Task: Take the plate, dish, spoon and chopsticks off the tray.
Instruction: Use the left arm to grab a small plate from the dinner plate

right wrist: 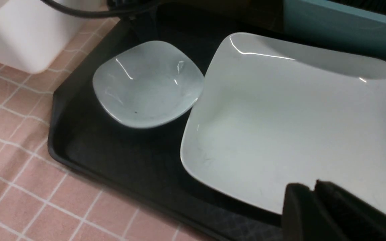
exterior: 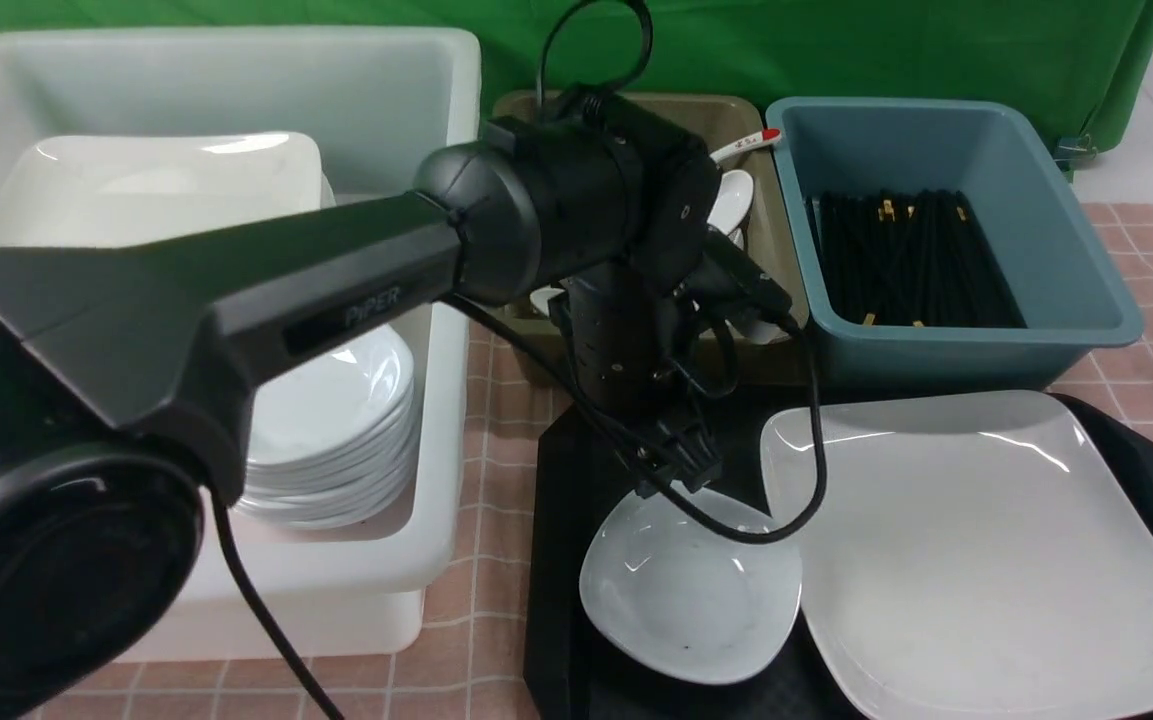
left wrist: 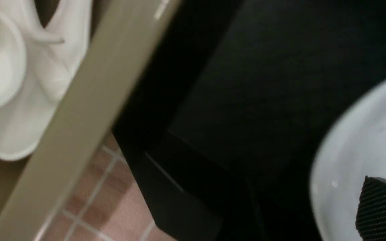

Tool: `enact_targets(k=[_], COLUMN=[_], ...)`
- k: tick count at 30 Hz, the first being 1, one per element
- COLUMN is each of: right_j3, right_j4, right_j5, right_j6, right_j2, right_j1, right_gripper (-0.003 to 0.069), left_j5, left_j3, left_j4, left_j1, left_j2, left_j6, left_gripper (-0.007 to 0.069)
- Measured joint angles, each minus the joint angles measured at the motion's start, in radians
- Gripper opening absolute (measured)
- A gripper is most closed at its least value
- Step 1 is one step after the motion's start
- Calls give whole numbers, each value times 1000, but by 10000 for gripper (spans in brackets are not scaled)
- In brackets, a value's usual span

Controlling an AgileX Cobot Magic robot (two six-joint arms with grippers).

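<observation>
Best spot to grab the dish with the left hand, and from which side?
I'd pinch the rim of the dish from above on the side facing the white tub: it sits upright, its shallow wall flares up, and dark tray shows beside it there. The opposite side meets the plate, leaving little room for a finger.

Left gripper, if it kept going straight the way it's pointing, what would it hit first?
Probably the dish: the left gripper points down at its far rim, though the exact depth between them is unclear.
</observation>
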Motion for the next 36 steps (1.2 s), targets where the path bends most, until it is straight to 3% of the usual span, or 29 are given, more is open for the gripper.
enact_targets(k=[4, 21, 24, 29, 32, 36], right_j3=[0, 0, 0, 0, 0, 0], right_j4=[0, 0, 0, -1, -1, -1], right_j5=[1, 5, 6, 10, 12, 13], right_j6=[0, 0, 0, 0, 0, 0], right_j2=[0, 0, 0, 0, 0, 0], right_j1=[0, 0, 0, 0, 0, 0], right_gripper=[112, 111, 114, 119, 122, 125], left_j5=[-7, -29, -20, 52, 96, 126], left_j3=[-3, -14, -15, -44, -83, -171], left_j4=[-56, -112, -119, -133, -137, -140], left_j1=[6, 6, 6, 11, 13, 13], left_j2=[35, 105, 106, 106, 107, 96], left_j6=[66, 136, 149, 152, 152, 135], left_gripper=[417, 408, 363, 201, 168, 70])
